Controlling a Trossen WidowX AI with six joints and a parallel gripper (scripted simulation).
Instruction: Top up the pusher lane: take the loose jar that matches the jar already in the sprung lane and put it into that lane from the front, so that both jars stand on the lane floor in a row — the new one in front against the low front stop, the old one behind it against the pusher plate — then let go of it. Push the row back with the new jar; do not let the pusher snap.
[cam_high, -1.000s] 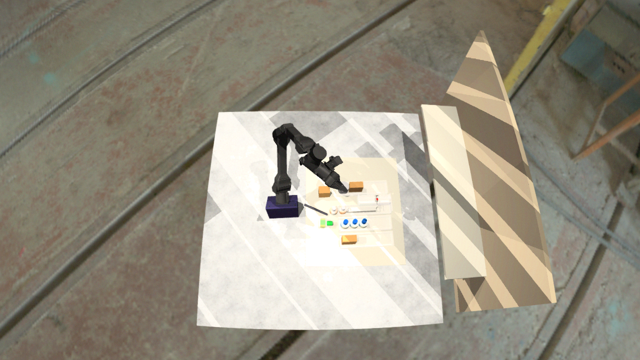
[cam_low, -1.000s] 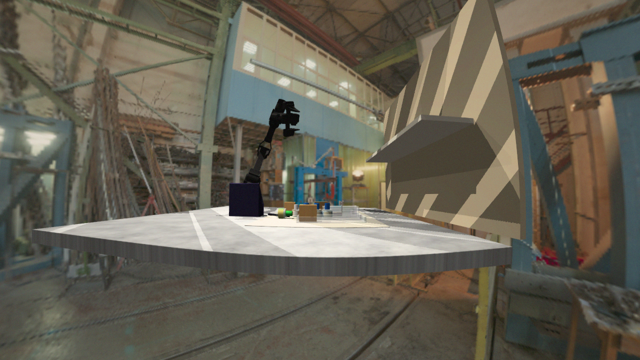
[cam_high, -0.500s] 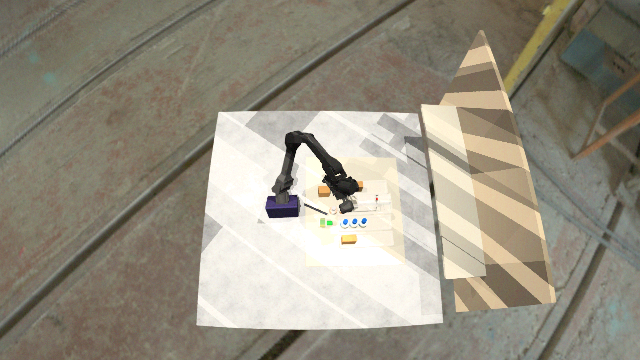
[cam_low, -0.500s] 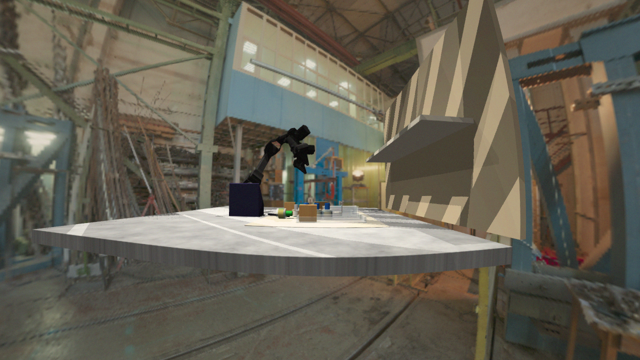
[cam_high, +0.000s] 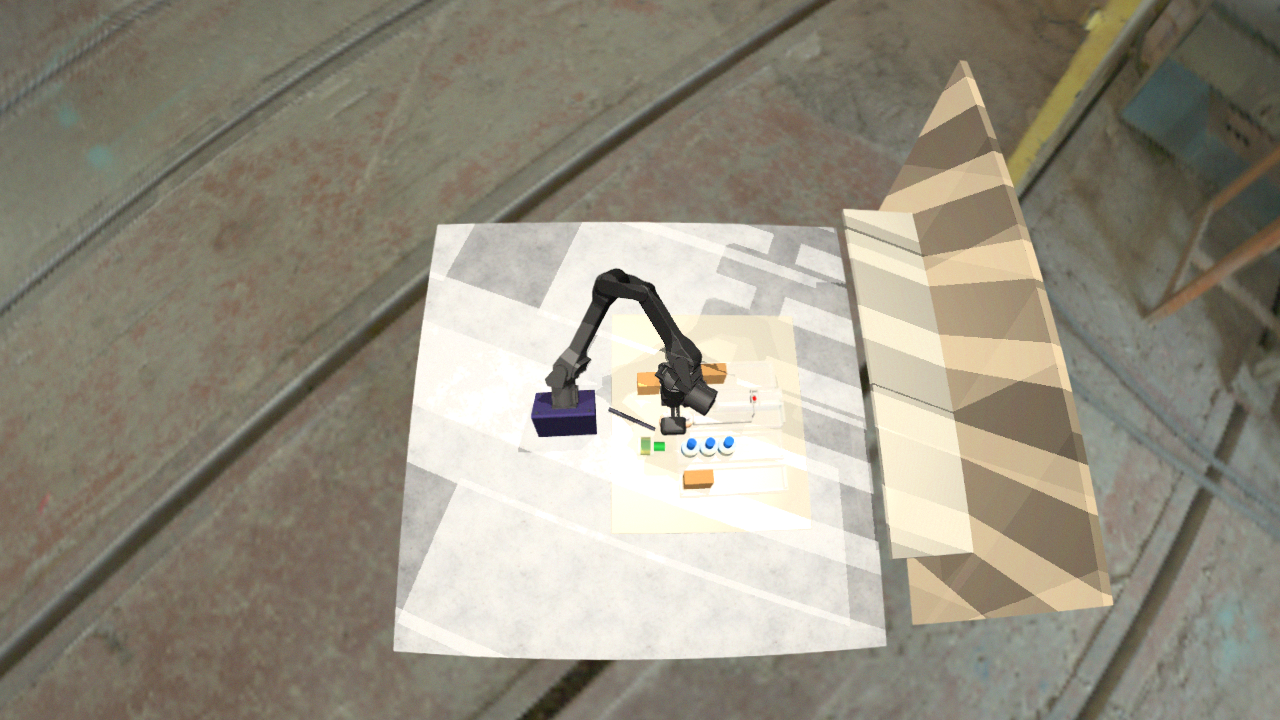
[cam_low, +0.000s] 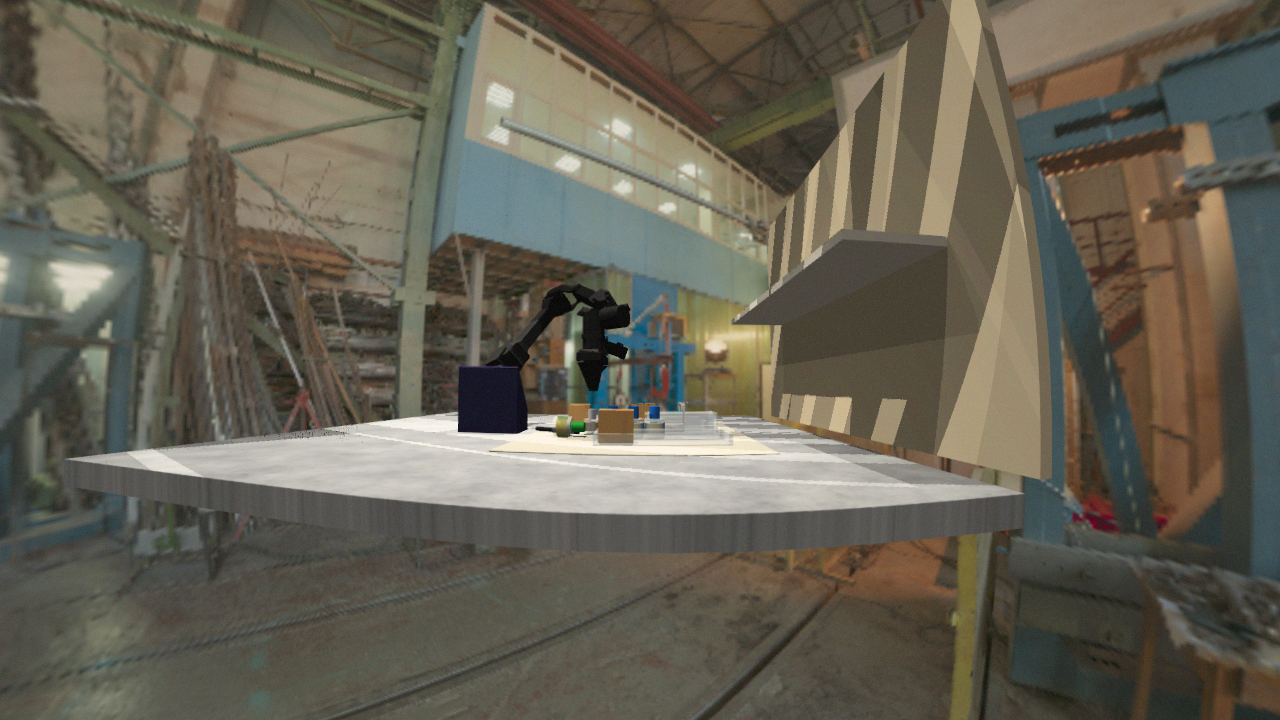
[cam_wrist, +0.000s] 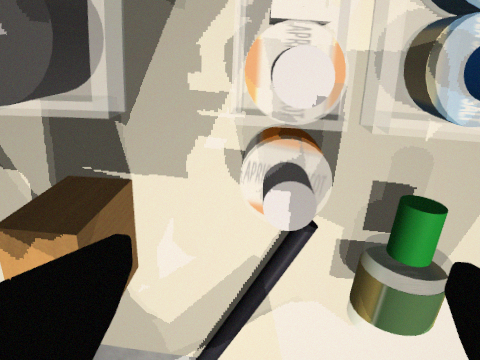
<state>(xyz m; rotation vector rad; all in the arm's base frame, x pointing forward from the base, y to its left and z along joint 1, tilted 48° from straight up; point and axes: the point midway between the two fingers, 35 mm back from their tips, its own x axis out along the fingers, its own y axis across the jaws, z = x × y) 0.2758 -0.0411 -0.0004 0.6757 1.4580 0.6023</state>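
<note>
A loose apricot jar (cam_wrist: 287, 185) with a white lid stands upright just outside the low front stop (cam_wrist: 336, 125) of the pusher lane. The matching jar (cam_wrist: 300, 75) stands inside the lane behind that stop, with a white part (cam_wrist: 300, 9) behind it. My gripper (cam_high: 673, 426) (cam_low: 593, 388) (cam_wrist: 291, 265) is open and empty, pointing down above the front of the lanes. In the wrist view the loose jar is beyond the line between the fingertips, not between them. In the top view the gripper hides the loose jar and most of the lane jar.
A green-lidded jar (cam_high: 645, 445) (cam_low: 562, 426) (cam_wrist: 405, 280) lies on its side near the right finger. A black rod (cam_high: 631, 418) (cam_wrist: 265, 290) ends beside the loose jar. Blue-lidded jars (cam_high: 708, 445) fill the neighbouring lane. Orange-brown blocks (cam_high: 698, 479) (cam_low: 614, 424) (cam_wrist: 100, 210) stand around.
</note>
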